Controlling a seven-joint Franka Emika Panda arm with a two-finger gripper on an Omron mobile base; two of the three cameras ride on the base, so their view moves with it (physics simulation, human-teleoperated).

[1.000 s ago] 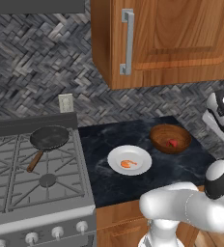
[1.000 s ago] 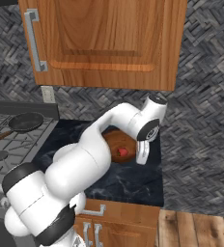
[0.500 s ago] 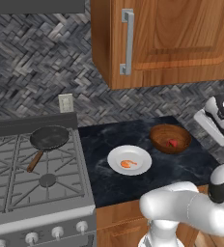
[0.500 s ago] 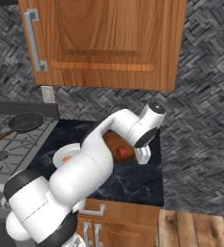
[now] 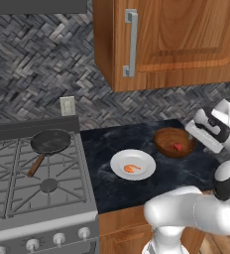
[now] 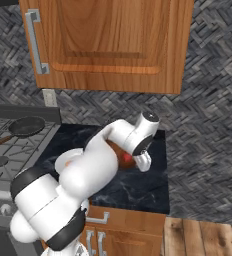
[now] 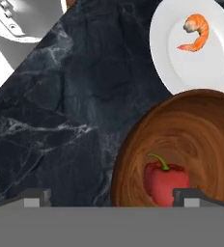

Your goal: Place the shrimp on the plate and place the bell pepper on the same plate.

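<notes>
– One piece to go, by the look of it: shrimp (image 7: 196,33) lies on the plate (image 7: 222,77), bell pepper (image 7: 166,185) sits low in the wooden bowl (image 7: 201,120), green stem pointing up the bowl wall.

– And the end effector (image 7: 115,198)?

– Spread wide, holding nothing, hanging above the near rim of the bowl, one fingertip right over the pepper's edge.

– How to expect the pepper to handle?

– Probably light, firm, with a smooth, glossy skin, so likely slippery. Best to close across the chunky red body, not the thin stem. Needs centring first, since at present only one side lines up with it.

– Any trouble from the bowl?

– Sloping wooden walls crowd the pepper on the near side; could catch a fingertip on the rim or let the pepper roll away when nudged. Worth coming straight down from above.

– Surface and room?

– Dark marbled table (image 7: 61,120), flat and hard, with plate and bowl just beside each other, so only a short carry. Further off to the left, a stove (image 5: 37,183) with a frying pan (image 5: 50,141). Overhead, a wooden cabinet (image 5: 176,39) against a grey herringbone wall (image 5: 37,64); plenty of height for lifting clear of the rim.
</notes>
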